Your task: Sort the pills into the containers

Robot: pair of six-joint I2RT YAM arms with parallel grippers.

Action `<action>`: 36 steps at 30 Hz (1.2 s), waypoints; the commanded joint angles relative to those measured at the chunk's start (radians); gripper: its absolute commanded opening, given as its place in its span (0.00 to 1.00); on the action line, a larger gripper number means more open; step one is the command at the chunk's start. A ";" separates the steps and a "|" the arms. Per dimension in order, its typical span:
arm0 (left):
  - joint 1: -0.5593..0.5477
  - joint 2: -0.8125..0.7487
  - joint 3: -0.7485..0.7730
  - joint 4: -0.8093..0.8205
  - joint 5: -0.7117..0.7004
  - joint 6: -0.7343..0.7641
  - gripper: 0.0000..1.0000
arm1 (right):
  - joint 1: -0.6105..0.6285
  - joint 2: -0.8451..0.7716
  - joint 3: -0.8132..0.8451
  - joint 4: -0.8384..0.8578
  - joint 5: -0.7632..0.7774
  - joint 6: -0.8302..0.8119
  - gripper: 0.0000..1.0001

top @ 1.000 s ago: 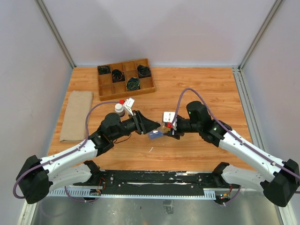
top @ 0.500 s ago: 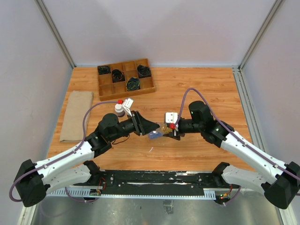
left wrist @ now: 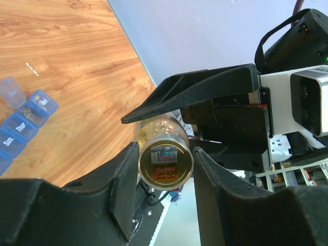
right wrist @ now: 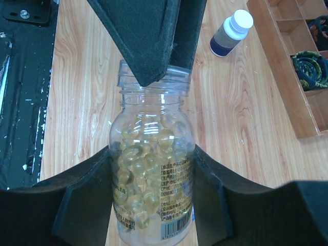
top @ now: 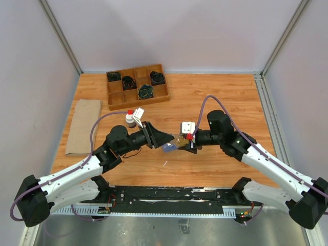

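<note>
A clear bottle (right wrist: 151, 174) full of yellowish pills (right wrist: 138, 169) hangs above the table, and my right gripper (right wrist: 154, 148) is shut on its body. Its threaded neck (right wrist: 151, 82) is bare. My left gripper (left wrist: 165, 148) meets it mouth to mouth and is shut on that neck. From above, both grippers (top: 171, 138) (top: 183, 142) join over the blue pill containers (top: 168, 147). That strip (left wrist: 23, 123) lies on the wood below, with one lid (left wrist: 11, 92) raised.
A white bottle with a white cap (top: 131, 119) (right wrist: 230, 33) stands behind my left arm. A wooden grid tray (top: 111, 102) holding black coils sits at the back left. A folded tan cloth (top: 84, 126) lies along the left edge.
Both arms have shifted slightly, the left elbow drifting left and the right wrist a little right. Both grips look unchanged.
</note>
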 commanded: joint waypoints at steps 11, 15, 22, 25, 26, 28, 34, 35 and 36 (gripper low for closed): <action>-0.001 -0.011 -0.014 0.054 -0.046 0.001 0.30 | -0.004 0.011 0.046 0.020 0.050 0.036 0.08; -0.003 -0.014 -0.017 0.052 -0.058 0.000 0.30 | -0.004 0.008 0.045 0.021 0.058 0.038 0.08; -0.007 -0.010 -0.016 0.051 -0.081 -0.002 0.30 | -0.003 0.022 0.050 0.020 0.081 0.041 0.08; -0.015 -0.004 -0.013 0.051 -0.091 -0.002 0.30 | -0.003 0.024 0.049 0.020 0.079 0.044 0.08; -0.018 0.000 -0.011 0.051 -0.093 -0.002 0.30 | -0.004 0.024 0.051 0.020 0.079 0.045 0.08; -0.023 0.007 -0.010 0.051 -0.095 -0.001 0.30 | -0.003 0.023 0.052 0.020 0.079 0.046 0.08; -0.029 0.018 -0.002 0.051 -0.090 0.003 0.30 | -0.003 0.020 0.050 0.023 0.080 0.048 0.08; -0.030 0.022 -0.001 0.051 -0.086 0.003 0.30 | -0.002 0.020 0.051 0.022 0.079 0.047 0.08; -0.030 0.024 0.000 0.051 -0.079 0.004 0.30 | -0.003 0.019 0.050 0.022 0.081 0.046 0.08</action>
